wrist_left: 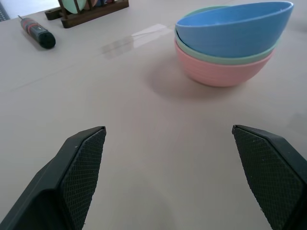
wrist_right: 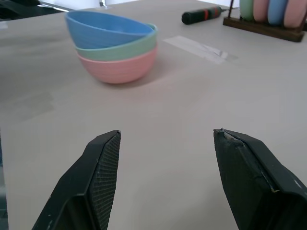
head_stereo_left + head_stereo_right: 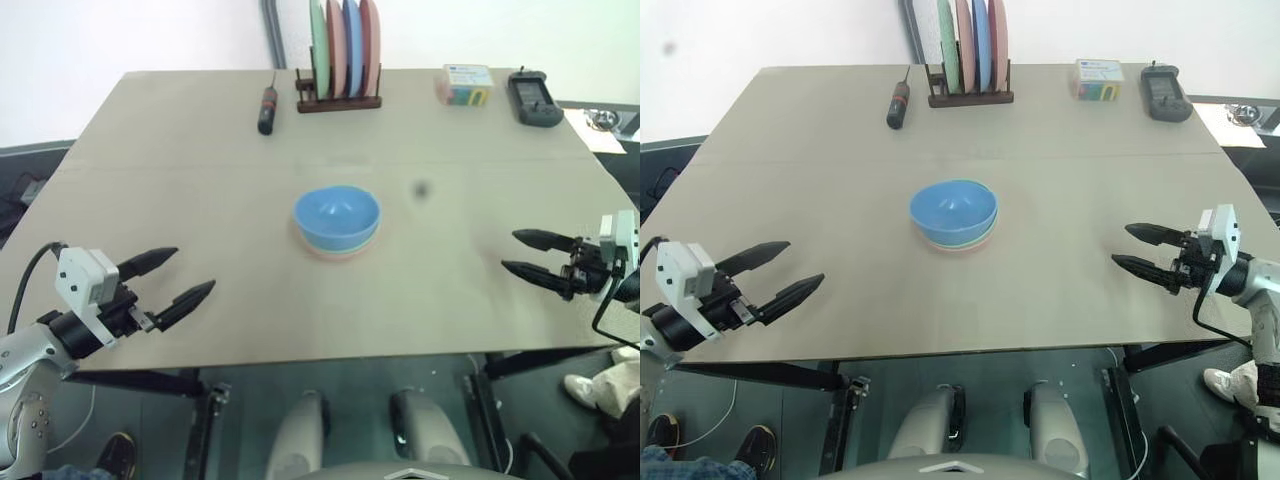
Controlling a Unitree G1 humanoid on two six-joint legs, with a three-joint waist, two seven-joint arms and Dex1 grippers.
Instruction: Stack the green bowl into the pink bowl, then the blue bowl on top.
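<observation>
All three bowls sit nested in one stack near the middle of the tabletop [image 3: 150, 140]. The pink bowl [image 1: 218, 72] is at the bottom, resting on the surface. The green bowl [image 1: 225, 56] sits inside it, showing as a thin mint band around the rim. The blue bowl [image 3: 336, 215] is on top, its hollow facing up, and from the wrist views it leans a little, one side of its rim higher than the other.

The left gripper [image 3: 175, 275] hangs over the near left part of the tabletop, its two black fingers spread wide and nothing between them. It points in toward the stack but is well apart from it. Over on the other side, the right gripper [image 3: 1140, 250] hovers by the near right edge, also well clear of the bowls. Its fingers stand apart with an evident gap, holding nothing, and they too point toward the stack.

Along the far edge there is a wooden rack [image 3: 338, 100] holding flat plates upright, green, pink, blue and pink side by side. Just to the rack's left lies a screwdriver [image 3: 267, 108] with a dark handle and a red band. Further right along the far edge is a small colourful box [image 3: 464, 84], and beside that a black handheld device [image 3: 533, 98] lying flat. The surface just to the right of the stack is bare.
</observation>
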